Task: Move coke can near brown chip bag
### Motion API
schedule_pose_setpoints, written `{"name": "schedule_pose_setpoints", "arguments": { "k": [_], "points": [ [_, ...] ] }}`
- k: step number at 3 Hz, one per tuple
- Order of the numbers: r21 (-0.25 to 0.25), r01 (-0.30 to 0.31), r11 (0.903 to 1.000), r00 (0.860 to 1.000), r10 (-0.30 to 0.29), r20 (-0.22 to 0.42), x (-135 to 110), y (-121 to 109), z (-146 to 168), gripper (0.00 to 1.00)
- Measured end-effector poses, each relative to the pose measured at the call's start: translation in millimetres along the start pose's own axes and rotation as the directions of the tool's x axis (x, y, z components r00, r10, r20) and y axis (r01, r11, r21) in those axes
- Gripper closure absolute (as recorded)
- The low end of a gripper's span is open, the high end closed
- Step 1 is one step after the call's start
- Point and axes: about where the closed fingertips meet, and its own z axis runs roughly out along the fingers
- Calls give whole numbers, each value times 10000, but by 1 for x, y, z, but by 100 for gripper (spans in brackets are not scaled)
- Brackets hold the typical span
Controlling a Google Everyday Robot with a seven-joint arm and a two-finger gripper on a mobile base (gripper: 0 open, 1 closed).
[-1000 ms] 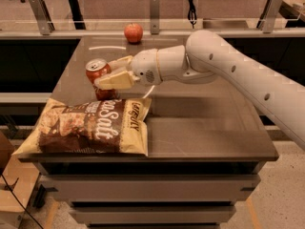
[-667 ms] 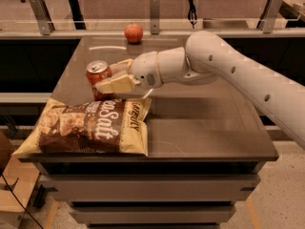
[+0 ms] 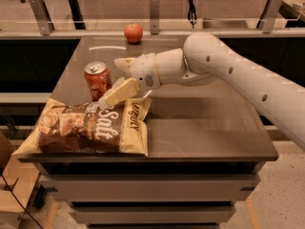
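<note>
Coke can (image 3: 96, 80) upright on surface (image 3: 205, 123), just behind top edge of brown chip bag (image 3: 86, 128); contact between them unclear. Gripper (image 3: 111, 82) immediately right of can, fingers (image 3: 119, 92) spread, not pinching it. Lower finger hides part of bag lettering. Apple (image 3: 133, 33) at far edge.
</note>
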Motion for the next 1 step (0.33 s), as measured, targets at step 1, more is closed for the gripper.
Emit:
{"name": "schedule_pose_setpoints", "arguments": {
  "k": [1],
  "points": [
    [-2,0,10000,10000,0,0,0,0,0,0]
  ]
}}
